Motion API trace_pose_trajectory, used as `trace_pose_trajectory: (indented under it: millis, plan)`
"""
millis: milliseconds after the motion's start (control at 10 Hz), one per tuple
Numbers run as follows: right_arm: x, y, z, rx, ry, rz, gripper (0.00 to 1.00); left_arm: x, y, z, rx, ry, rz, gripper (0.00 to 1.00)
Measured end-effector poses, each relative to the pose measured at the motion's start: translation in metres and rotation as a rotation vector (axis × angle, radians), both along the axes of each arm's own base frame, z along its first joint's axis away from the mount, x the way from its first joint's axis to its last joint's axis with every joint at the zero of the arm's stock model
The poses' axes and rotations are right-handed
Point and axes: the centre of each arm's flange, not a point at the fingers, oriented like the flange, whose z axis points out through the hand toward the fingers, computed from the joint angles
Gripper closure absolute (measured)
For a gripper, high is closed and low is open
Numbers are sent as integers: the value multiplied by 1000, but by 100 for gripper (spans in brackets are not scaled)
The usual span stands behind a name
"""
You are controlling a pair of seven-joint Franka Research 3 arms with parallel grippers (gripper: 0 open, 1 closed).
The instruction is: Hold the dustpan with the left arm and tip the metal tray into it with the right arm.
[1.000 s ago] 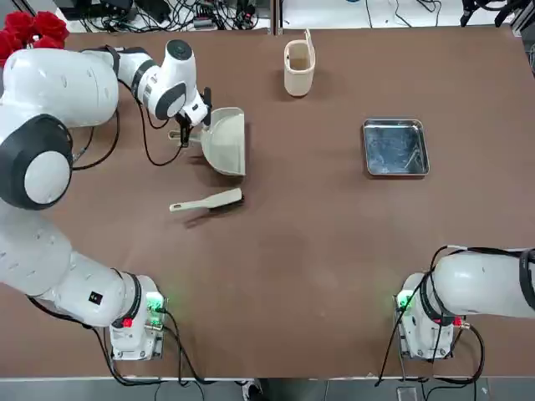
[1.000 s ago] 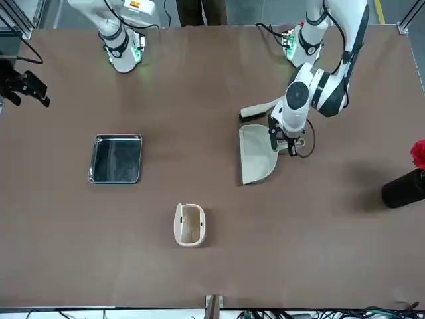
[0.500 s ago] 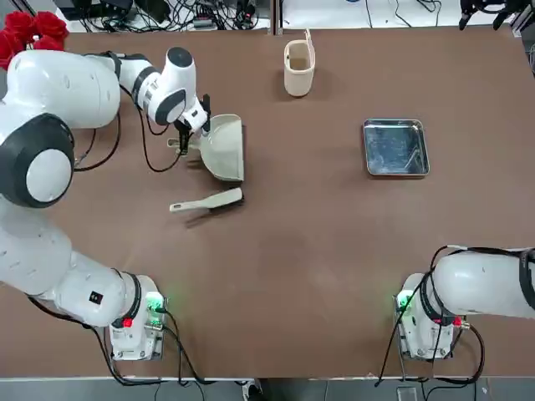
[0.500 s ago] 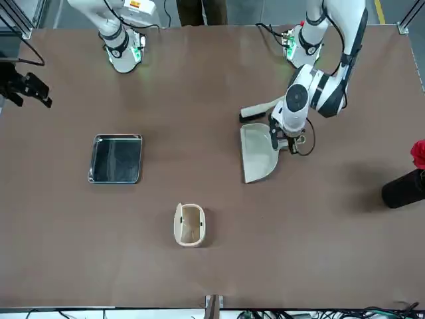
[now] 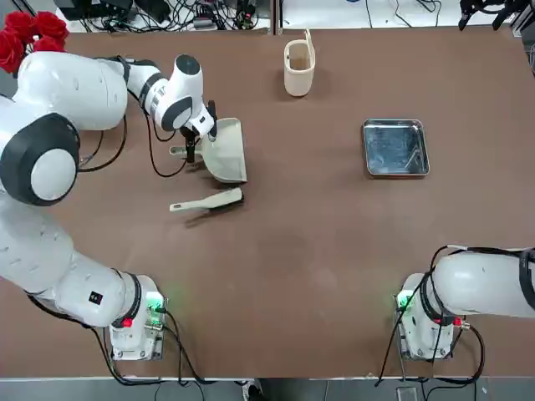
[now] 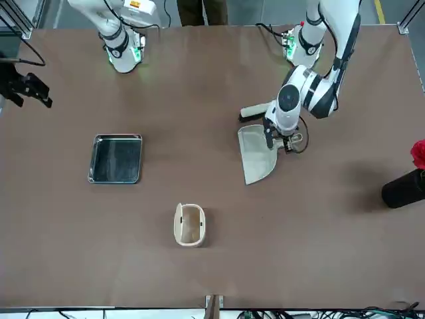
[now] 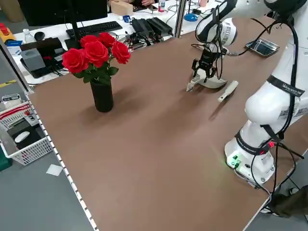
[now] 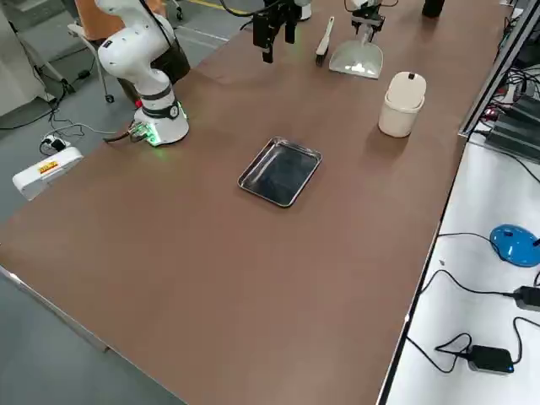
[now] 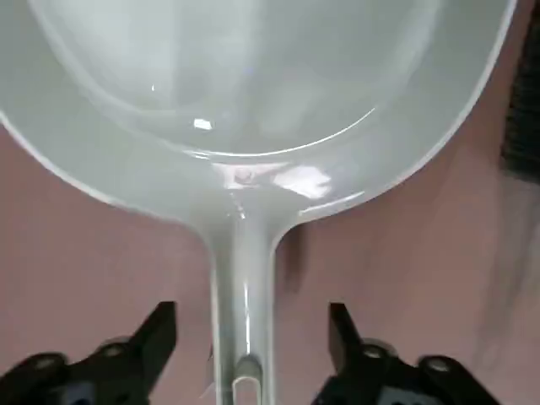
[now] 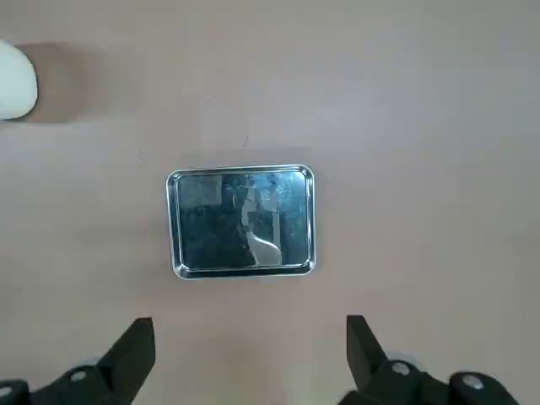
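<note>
Loosening its hold is the big change: the left gripper (image 9: 245, 337), which a second ago pinched the dustpan's handle, now has its fingers (image 9: 156, 333) spread to either side of that handle, with brown table showing in the gaps in the wrist view, so nothing is grasped. The dustpan (image 5: 224, 150) lies flat on the table (image 5: 292, 251) with its wide mouth facing away from the gripper, and it has swung slightly and slid a little toward the hand brush (image 5: 206, 201), which lies just beside its mouth edge on the side nearer the robot's bases. The left arm (image 5: 67, 92) reaches over from the red roses (image 7: 95, 53), its wrist a touch closer to the dustpan than before. Well apart from the dustpan, across the table, the metal tray (image 5: 395, 148) sits flat and unmoved. The right gripper (image 10: 249, 354) hangs above it with fingers released wide, unchanged. The cream cup (image 5: 298, 67) stands beyond the dustpan, near the far edge.
</note>
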Motion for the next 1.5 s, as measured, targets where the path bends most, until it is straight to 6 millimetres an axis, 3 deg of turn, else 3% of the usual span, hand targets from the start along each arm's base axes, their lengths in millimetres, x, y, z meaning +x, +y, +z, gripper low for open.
trace_pose_trajectory:
  millis: [100, 500, 700, 800, 1000, 1200, 1500]
  plan:
    - [0, 0, 0, 0, 0, 0, 0, 4, -1, 13, -5, -28, 24, 2]
    - [0, 0, 0, 0, 0, 1, 0, 9, 17, 96, 7, -182, 370, 1]
    - [0, 2, 0, 0, 0, 4, 0, 28, 40, 132, -1, -239, 703, 1]
    - [0, 3, 0, -1, -1, 6, 0, 41, 50, 160, 9, -244, 885, 1]
    - [0, 6, 0, -1, -2, 11, 0, 65, 60, 234, -37, -225, 1123, 1]
    - [0, 6, 0, -1, -2, 12, 0, 78, 82, 299, -72, -206, 1224, 1]
    - [0, 7, 0, -1, -1, 13, 0, 81, 115, 370, -187, -205, 1321, 1]
